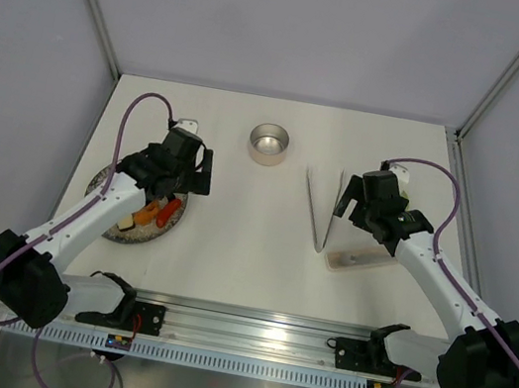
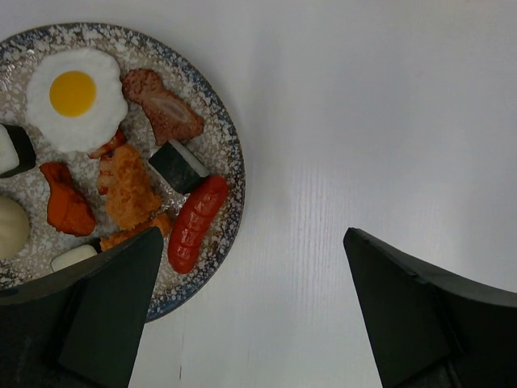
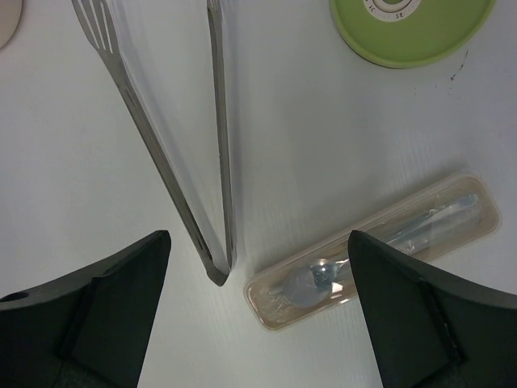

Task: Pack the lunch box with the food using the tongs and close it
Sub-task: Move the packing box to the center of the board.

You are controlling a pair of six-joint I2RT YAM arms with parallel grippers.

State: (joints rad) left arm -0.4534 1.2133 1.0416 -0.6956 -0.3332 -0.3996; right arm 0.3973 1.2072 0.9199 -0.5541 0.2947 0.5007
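White worktop (image 1: 255,274) carries everything in front of you. Your left hand (image 2: 252,259) hangs wide open, holding nothing, over the edge of the speckled plate (image 2: 230,162), where the food (image 2: 125,190) lies: fried egg, red sausage, orange chunks. Your right hand (image 3: 257,250) is spread open too, above the joined end of the tongs (image 3: 153,145), just beside the plastic case (image 3: 388,234). The lunch box (image 1: 268,143) stands uncovered at the far middle, and its green lid (image 3: 412,28) lies apart from it, past the case.

speckled grey plate (image 2: 216,145), red sausage (image 2: 196,222), pale green lid (image 3: 412,28), silver tongs (image 3: 182,145)
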